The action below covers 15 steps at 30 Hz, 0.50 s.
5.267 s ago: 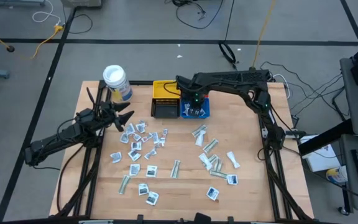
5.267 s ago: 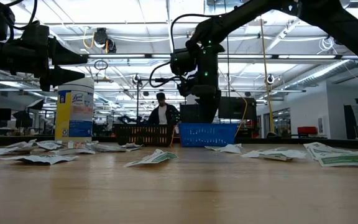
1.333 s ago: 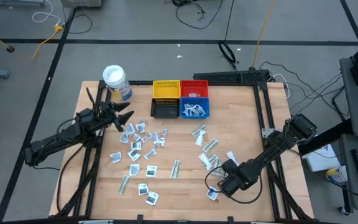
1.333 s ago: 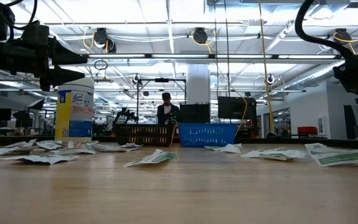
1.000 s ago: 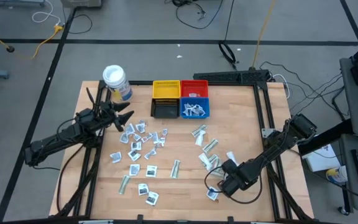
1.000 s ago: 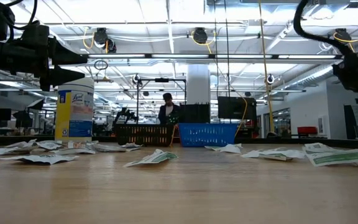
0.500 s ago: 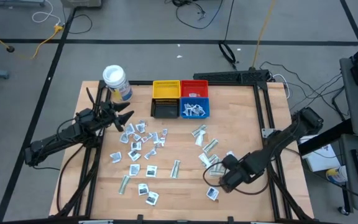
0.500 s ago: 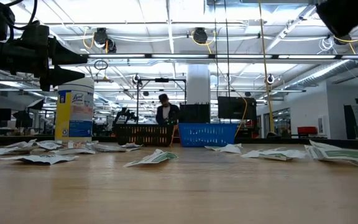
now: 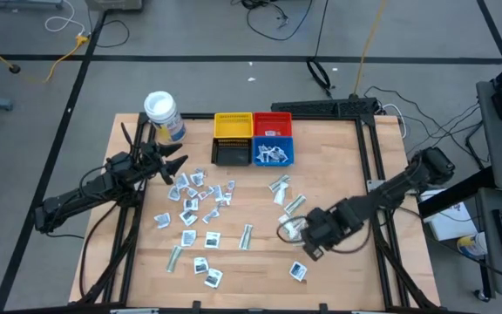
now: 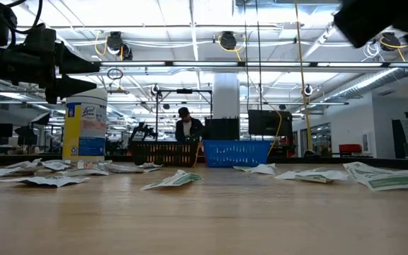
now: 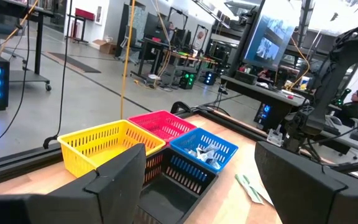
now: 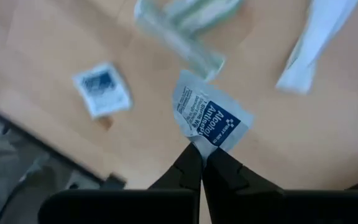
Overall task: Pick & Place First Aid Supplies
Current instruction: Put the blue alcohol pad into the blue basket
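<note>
High view: blue bin [image 9: 274,154] holds packets [image 9: 271,154]; yellow bin [image 9: 233,126] bare.

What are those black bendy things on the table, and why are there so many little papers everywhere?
Those are two robot arms. One picture looks down from above, one looks level across the tabletop, and two come from small cameras on the arms' wrists. The wooden table is covered with small first aid packets. At the far edge sit four little bins: a yellow bin, a red bin, a black bin and a blue bin that already holds some packets. A round jar stands nearby. The right gripper has its jaws pinched shut on one corner of a packet printed with blue writing, lifted above the table. The left gripper waits near the jar with its jaws open, holding nothing.
</note>
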Each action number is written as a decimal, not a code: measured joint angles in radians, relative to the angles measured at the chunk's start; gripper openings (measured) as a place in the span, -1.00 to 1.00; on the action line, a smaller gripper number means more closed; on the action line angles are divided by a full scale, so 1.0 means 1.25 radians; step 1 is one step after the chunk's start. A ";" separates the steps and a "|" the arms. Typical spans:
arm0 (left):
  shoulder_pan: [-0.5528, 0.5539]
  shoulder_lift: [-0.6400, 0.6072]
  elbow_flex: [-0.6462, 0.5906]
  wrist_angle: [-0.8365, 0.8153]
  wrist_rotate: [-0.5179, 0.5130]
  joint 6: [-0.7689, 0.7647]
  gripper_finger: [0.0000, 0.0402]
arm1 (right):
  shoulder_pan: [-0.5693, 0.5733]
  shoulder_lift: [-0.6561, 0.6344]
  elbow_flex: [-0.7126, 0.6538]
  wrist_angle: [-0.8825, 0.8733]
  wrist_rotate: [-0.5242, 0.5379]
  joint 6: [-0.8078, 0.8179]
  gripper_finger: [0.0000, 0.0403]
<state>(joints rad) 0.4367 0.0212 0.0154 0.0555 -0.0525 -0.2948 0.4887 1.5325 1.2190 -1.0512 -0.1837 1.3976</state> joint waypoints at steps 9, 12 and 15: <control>0.000 0.000 0.000 0.000 0.000 0.000 0.52 | -0.206 0.000 0.000 0.000 0.000 -0.177 -1.00; 0.000 0.000 0.000 0.000 0.000 0.000 0.52 | -0.294 0.000 0.000 -0.001 0.000 -0.238 -1.00; 0.000 0.000 0.000 0.000 0.000 0.000 0.52 | -0.388 0.000 0.000 0.000 0.000 -0.298 -1.00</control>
<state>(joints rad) 0.4370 0.0214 0.0153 0.0555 -0.0525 -0.2949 0.0040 1.5322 1.2190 -1.0515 -0.1839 1.0249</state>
